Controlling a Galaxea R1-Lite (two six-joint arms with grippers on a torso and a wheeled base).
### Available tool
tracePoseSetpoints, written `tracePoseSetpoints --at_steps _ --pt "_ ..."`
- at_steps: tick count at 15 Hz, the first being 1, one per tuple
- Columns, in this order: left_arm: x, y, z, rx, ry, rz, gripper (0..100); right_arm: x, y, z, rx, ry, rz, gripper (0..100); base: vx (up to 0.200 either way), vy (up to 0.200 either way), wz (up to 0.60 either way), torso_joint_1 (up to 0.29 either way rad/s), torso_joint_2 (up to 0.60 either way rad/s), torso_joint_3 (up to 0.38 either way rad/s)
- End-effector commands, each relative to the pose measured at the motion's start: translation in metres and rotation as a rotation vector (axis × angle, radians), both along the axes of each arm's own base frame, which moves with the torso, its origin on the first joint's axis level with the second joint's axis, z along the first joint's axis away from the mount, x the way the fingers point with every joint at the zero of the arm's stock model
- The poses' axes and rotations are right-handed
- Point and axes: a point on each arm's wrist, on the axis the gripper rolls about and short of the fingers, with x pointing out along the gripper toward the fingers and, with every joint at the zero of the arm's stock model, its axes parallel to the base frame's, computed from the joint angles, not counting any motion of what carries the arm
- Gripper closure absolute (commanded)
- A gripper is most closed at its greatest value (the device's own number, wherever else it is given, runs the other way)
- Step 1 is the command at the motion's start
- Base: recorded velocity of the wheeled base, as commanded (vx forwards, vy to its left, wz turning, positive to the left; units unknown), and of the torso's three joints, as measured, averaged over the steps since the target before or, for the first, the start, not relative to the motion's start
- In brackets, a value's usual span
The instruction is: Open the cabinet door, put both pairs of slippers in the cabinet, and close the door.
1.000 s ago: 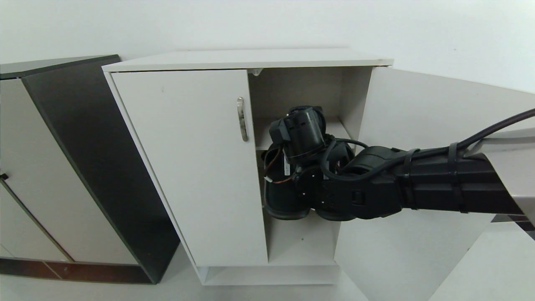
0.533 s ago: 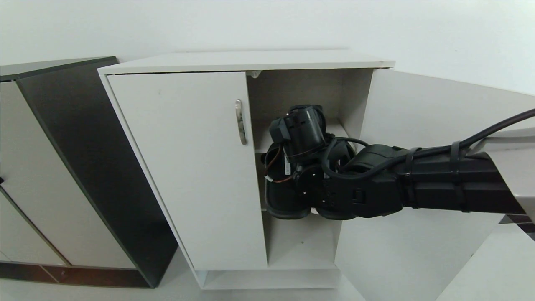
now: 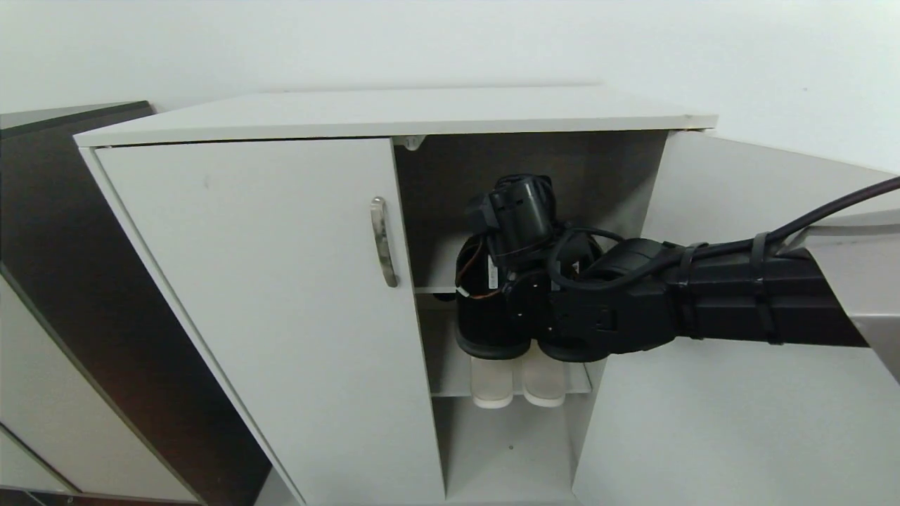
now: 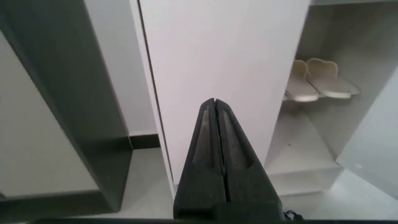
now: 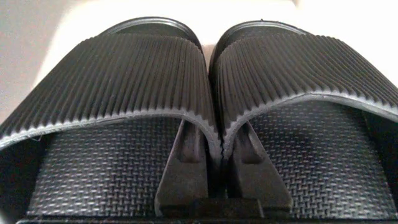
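At cabinet (image 3: 387, 112): door (image 3: 703, 436) was open | white slippers (image 3: 518, 385) lay shelved | right end effector (image 5: 214, 152) pinched black slippers (image 3: 492, 334), unplaced | left end effector (image 4: 216, 124) pressed together

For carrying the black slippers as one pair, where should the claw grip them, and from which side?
The inner strap edges, where the black slippers lie side by side. Come in along the footbeds, one finger under each ribbed strap, as the right claw does: the arched straps leave room, and pinching their adjacent walls holds both.
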Motion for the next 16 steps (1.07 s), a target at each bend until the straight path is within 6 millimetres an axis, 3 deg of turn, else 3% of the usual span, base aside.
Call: tracePoseSetpoints --at_steps 1,8,12,16 --pt "0.000 0.000 0.000 0.001 0.000 0.000 100 0.000 0.002 -0.003 -0.005 0.005 0.005 100 0.200 0.000 0.00 0.002 0.00 -0.002" --pt "0.000 0.000 0.000 -0.001 0.000 0.000 100 0.025 0.015 -0.012 0.005 -0.002 0.038 100 0.000 0.000 0.00 0.000 0.00 0.000" --pt "0.000 0.000 0.000 0.001 0.000 0.000 100 0.052 0.011 -0.011 0.007 -0.026 0.008 100 0.000 0.000 0.00 0.000 0.00 0.000" --pt "0.000 0.000 0.000 0.001 0.000 0.000 100 0.062 0.003 -0.008 0.010 -0.030 0.002 100 0.000 0.000 0.00 0.000 0.00 0.000"
